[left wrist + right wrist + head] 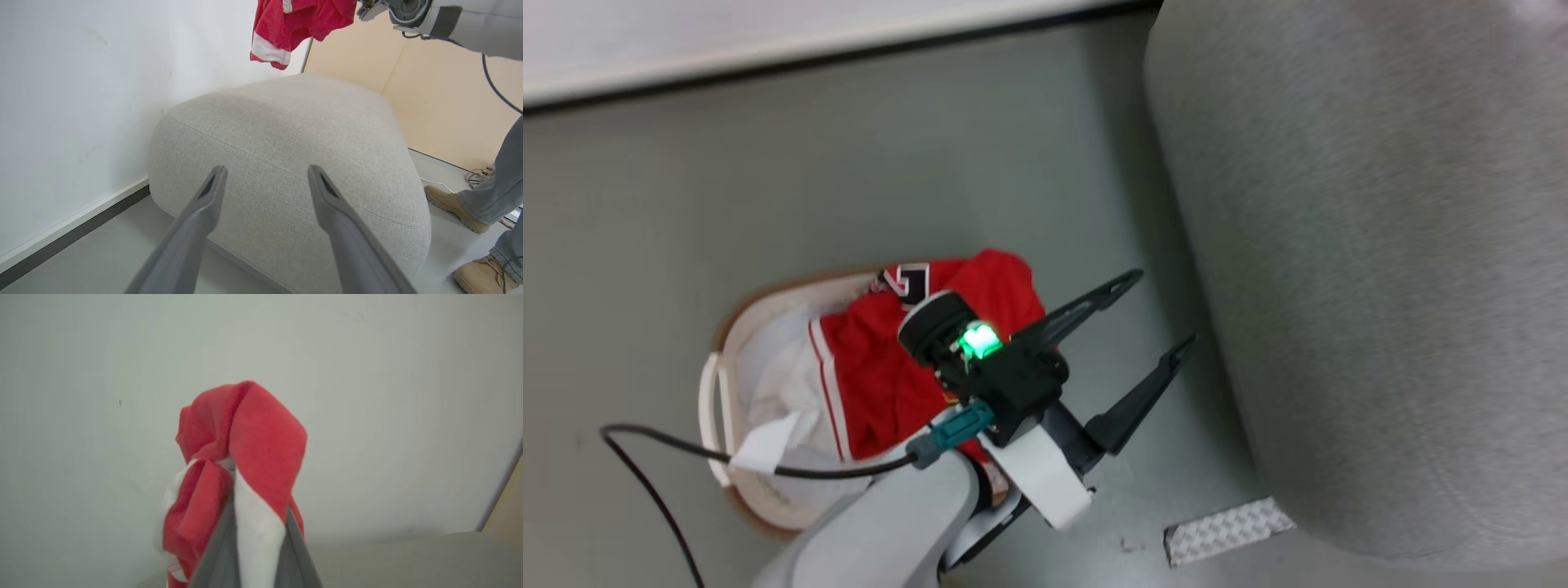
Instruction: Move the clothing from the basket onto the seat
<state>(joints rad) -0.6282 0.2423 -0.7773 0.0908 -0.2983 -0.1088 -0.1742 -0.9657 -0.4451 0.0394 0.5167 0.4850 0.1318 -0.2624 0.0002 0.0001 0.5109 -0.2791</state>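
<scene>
Well, I am pinching the clothing [265, 433], looking soft and light, by a fold mid-frame with my right gripper [260, 502]; my left gripper [266, 168] is hanging spread.

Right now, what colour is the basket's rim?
Brown; the basket shows best in the head view.

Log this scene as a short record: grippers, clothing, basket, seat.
left gripper: jaws open, empty, aimed at the sofa
right gripper: jaws shut on a red-and-white garment, held high by the sofa
basket: on the floor, holds a red numbered garment and a white sheet
person: stands beside the sofa in tan boots
</scene>
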